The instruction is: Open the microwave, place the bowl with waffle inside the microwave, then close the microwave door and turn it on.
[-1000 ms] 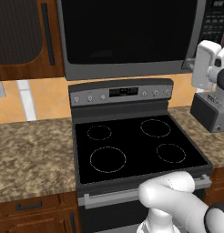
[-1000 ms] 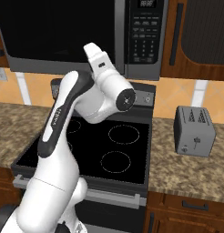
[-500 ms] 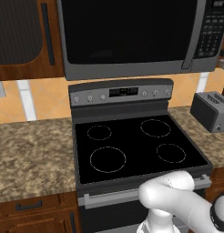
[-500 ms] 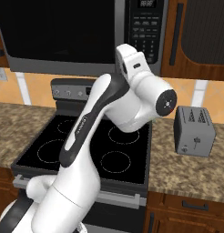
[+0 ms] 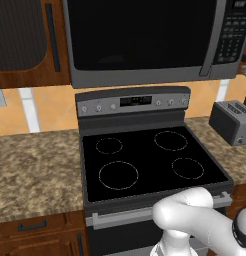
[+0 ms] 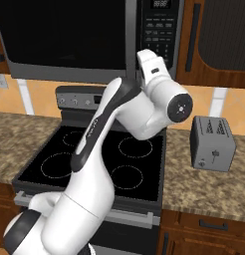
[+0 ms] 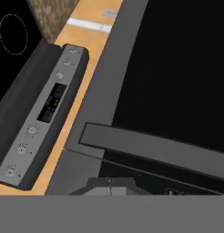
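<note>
The microwave (image 5: 145,40) was mounted above the stove (image 5: 150,160), between brown wall cabinets (image 5: 25,42), with its long axis running level from side to side and its black glass front turned out toward the robot. The microwave door (image 5: 140,35) was seen shut, flush with the body, its glass taking up most of the front. The vertical grey handle strip (image 5: 211,37) stood upright along the door's right edge, just beside the keypad panel (image 5: 232,35) at the far right. In the hand view the whole appliance appeared rolled, so that the handle strip (image 7: 155,148) ran almost across the picture as a long pale bar below the dark glass (image 7: 177,68), with the orange wall (image 7: 82,68) and the stove's control panel (image 7: 45,109) slanting off to the left. The gripper (image 7: 110,185) was seen very near the microwave's front by the handle; its fingertips were drawn fully together with no gap between them, and nothing was held. In the right base view the white arm (image 6: 119,124) was raised in front of the keypad side of the microwave (image 6: 64,40). Below, the stove's four burner rings lay on the black cooktop, a speckled stone counter (image 5: 35,170) spread to either side, and a small grey toaster (image 5: 231,121) stood on the counter to the right.
</note>
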Robot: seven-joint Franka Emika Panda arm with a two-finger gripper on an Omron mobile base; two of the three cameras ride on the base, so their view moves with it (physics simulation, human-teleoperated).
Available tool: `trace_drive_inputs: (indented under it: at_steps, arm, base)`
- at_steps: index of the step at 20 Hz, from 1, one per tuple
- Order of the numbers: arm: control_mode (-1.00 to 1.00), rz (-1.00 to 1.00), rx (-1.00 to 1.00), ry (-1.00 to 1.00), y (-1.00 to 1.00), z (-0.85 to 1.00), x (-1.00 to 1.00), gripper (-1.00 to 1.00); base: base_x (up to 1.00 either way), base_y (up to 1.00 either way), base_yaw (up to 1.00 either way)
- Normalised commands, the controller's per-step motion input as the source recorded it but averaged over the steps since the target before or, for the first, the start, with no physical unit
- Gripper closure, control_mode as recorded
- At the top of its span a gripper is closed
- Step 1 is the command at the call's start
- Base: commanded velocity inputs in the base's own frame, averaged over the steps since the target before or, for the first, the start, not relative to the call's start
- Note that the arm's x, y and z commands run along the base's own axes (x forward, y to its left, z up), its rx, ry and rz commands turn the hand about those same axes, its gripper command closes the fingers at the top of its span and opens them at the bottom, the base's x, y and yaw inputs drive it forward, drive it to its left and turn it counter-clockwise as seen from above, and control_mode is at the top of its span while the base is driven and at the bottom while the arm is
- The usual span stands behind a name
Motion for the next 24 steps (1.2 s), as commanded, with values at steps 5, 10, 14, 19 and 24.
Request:
trace_drive_inputs:
  at_steps: [5,10,14,19,24]
  arm:
    - [-1.00,-0.14,0.00,0.00,0.00,0.00,0.12,1.00]
    - [-1.00,0.00,0.03,0.00,-0.01,0.06,0.16,1.00]
    - [-1.00,0.00,0.05,0.00,-0.05,0.02,0.44,1.00]
    - [-1.00,0.00,0.04,0.01,-0.10,0.00,0.50,1.00]
    - [-1.00,0.00,0.02,0.02,-0.12,0.00,0.50,1.00]
  base:
    - [0.00,0.00,0.00]
    - [0.00,0.00,0.00]
    - [0.00,0.00,0.00]
    - [0.00,0.00,0.00]
    - [0.00,0.00,0.00]
